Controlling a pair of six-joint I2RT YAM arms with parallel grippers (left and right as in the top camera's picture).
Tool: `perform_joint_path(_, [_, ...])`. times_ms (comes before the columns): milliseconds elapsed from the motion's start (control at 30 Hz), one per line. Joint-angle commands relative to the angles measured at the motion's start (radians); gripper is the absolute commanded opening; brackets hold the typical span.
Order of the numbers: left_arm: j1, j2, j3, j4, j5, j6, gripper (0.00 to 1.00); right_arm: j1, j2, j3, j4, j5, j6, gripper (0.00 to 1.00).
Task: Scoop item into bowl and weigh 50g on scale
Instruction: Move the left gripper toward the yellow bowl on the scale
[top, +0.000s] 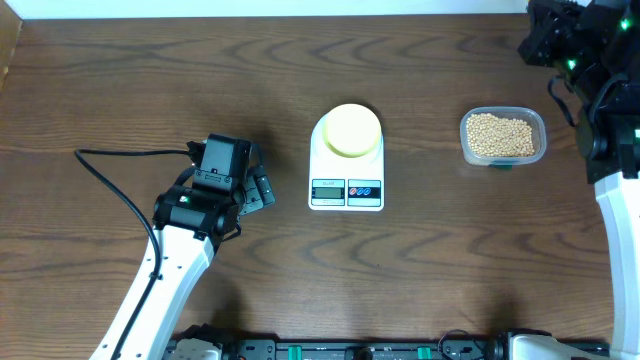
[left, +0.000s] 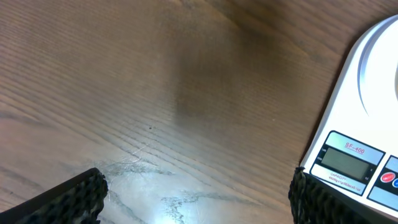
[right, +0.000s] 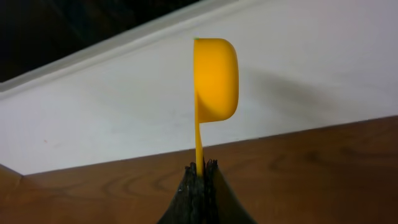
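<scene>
The right pincer (right: 200, 167) is clamped on the thin handle of a bright yellow plastic measuring scoop (right: 216, 78). The scoop stands upright above the fingertips, its cup turned sideways and, as far as the wrist view shows, empty. Beyond it is a pale wall.

Between this arm and the middle of the table, a clear rounded-rectangular plastic tub (top: 464, 140) holds the small round tan beans (top: 502, 135), none yet scooped.

The left pincer (left: 199, 190) hangs low over the dark wooden table (top: 150, 80), fingers apart with nothing between them. Just beside its right finger is the white rounded-rectangular digital scale (top: 322, 160). The small pale yellow bowl (top: 351, 130) sits on the platform, on the far side from the pincer, and looks empty. The display looks blank.

The risks, as I judge them:
- The grip is on the handle's narrow edge, so pushing into the beans could swivel the scoop and scatter them.
- The light tub may slide, since nothing steadies it.
- A full scoop might overshoot the target.
- The left pincer could nudge the scale and upset its reading.
</scene>
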Motion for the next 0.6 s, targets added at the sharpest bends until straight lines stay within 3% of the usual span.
perform_joint_path(0, [0.004, -0.002, 0.009, 0.027, -0.018, -0.013, 0.96, 0.006, 0.016, 0.019, -0.003, -0.008, -0.036, 0.01])
perform_joint_path(267, [-0.004, 0.003, 0.008, 0.092, 0.291, -0.039, 0.98, 0.006, 0.021, 0.019, -0.098, -0.008, -0.036, 0.01])
perform_joint_path(567, [-0.131, 0.125, 0.008, 0.186, 0.306, 0.119, 0.98, 0.006, 0.021, 0.019, -0.118, -0.008, -0.036, 0.01])
